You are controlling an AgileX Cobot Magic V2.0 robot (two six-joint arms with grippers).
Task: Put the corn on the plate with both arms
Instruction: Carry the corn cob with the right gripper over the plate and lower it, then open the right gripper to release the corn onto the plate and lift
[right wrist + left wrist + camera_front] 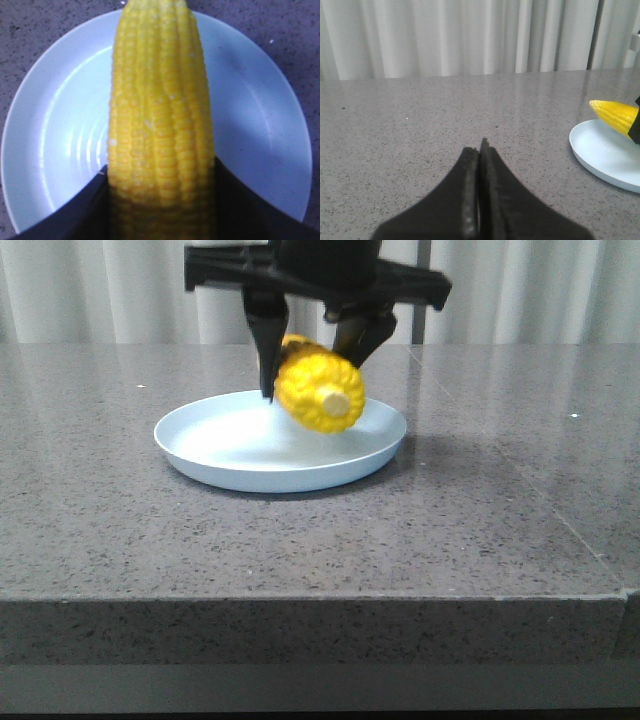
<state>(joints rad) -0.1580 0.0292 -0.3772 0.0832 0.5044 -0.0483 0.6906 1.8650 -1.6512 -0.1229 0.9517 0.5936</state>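
Note:
The yellow corn (318, 390) is gripped between the fingers of my right gripper (312, 365). It hangs just above the pale blue-white plate (230, 445), with its pale stub end pointing toward the front camera. In the right wrist view the corn (160, 100) runs lengthwise between the black fingers of the gripper (160, 170), over the middle of the plate (60, 125). My left gripper (480, 145) is shut and empty over bare table. It is well apart from the plate (605, 150) and the corn's tip (617, 115), and it does not show in the front view.
The plate sits on a grey speckled stone table (120, 530), whose front edge (300, 595) is close to the camera. A seam (560, 520) runs across the table's right part. White curtains (445, 35) hang behind the table.

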